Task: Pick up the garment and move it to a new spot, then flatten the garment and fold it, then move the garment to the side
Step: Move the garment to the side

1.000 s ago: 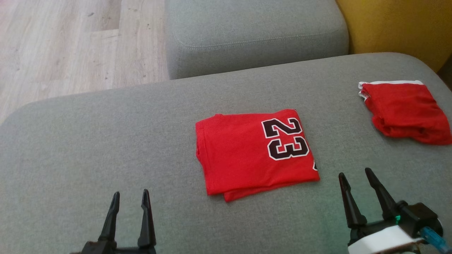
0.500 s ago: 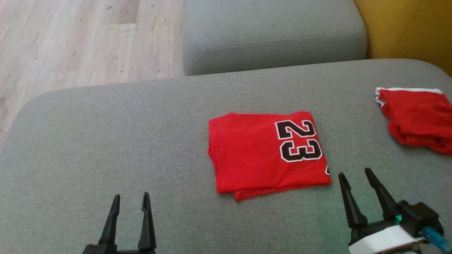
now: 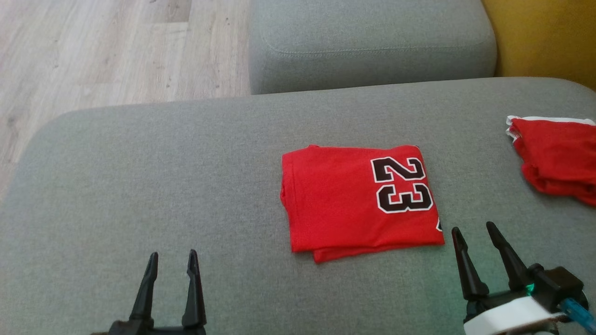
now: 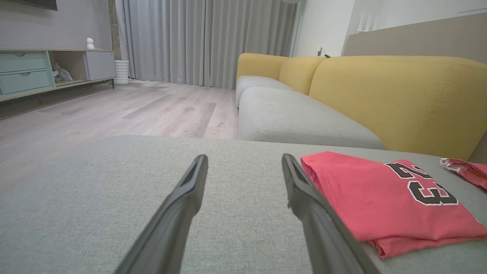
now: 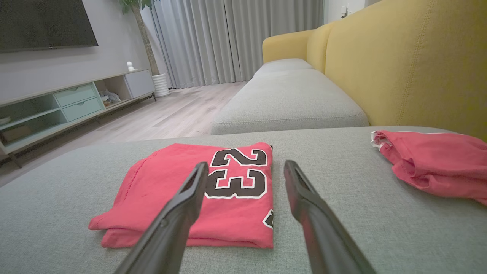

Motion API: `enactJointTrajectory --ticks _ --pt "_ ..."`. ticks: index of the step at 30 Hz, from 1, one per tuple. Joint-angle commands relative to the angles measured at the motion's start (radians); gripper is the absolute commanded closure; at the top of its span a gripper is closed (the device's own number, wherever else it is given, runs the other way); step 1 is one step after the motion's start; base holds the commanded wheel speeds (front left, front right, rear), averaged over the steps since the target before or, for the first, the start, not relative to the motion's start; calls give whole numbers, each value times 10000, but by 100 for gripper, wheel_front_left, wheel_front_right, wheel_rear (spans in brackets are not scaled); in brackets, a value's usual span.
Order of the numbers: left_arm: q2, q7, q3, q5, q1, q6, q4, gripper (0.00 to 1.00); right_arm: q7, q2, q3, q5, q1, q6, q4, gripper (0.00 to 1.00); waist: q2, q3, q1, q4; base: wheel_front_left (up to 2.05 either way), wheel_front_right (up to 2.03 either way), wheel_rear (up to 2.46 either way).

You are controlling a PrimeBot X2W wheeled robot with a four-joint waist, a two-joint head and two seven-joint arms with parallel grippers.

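Head view: a red jersey (image 3: 361, 200), soft fabric folded into a neat rectangle with a black 23, lies just right of centre on the grey upholstered sofa cushion (image 3: 139, 177). A second red garment with white trim (image 3: 556, 158) sits bunched at 3 o'clock, well apart. The left tool (image 3: 172, 254) is at 7 o'clock and the right tool (image 3: 472, 227) at 5 o'clock. Both have their fingers spread wide and hold nothing. The right tool's tips are just beside the jersey's near right corner.

Left wrist view: the left tool (image 4: 244, 156) points across bare cushion, with the jersey at 3 o'clock, its stacked layers showing along the near edge.

Right wrist view: the right tool (image 5: 245, 163) aims over the jersey's numbered end, spread and empty. The bunched garment lies at 3 o'clock.

The fold looks done, so moving it aside seems to be what remains. A pinch catching only the top layer would likely peel the fold open. Dragging it over the coarse cushion could rumple it. Carrying it toward 3 o'clock risks landing it on the other garment.
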Motion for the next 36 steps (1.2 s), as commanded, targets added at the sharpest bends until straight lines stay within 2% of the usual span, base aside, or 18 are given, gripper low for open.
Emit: enactJointTrajectory --ticks 1,8,14,20,24,29,30,32,33,36 --pt "-36 -95 296 78 -256 52 -395 0 -91 -269 172 107 -392 67 -253 0 0 44 0 -9 0 0 0" --pt "-36 -95 289 96 -267 65 -544 0 -91 -270 158 167 -479 67 -187 0 0 264 0 -25 0 0 0" --pt "-36 -95 256 189 -613 34 -799 0 -91 -296 117 583 -1281 67 193 0 0 1328 0 -26 0 0 0" --pt "-36 -95 178 248 -1227 5 -959 0 -76 -710 435 1238 -2995 67 1637 0 0 2164 0 105 0 0 0" --pt "-36 -95 109 240 -1414 51 -1070 0 488 -913 738 1904 -3902 67 2682 0 0 2386 0 267 0 0 0" --pt "-36 -95 -8 311 -1514 70 -1028 0 1328 -1042 1661 2881 -4443 67 3700 2 0 2511 0 475 0 0 0" --pt "-36 -95 -10 316 -1526 88 -1024 0 1442 -1066 1849 3033 -4500 67 3865 15 0 2529 0 497 0 0 0" --pt "-36 -95 -4 314 -1554 116 -1024 0 1394 -1050 1990 3399 -4642 67 4168 89 0 2581 0 515 0 0 0" --pt "-36 -95 -4 315 -1572 131 -1028 0 1348 -1026 2056 3597 -4717 67 4290 100 0 2609 0 512 0 0 0" --pt "-36 -95 -10 324 -1618 194 -1058 0 1165 -1080 2376 4034 -4966 67 4451 100 0 2725 0 453 0 0 0"
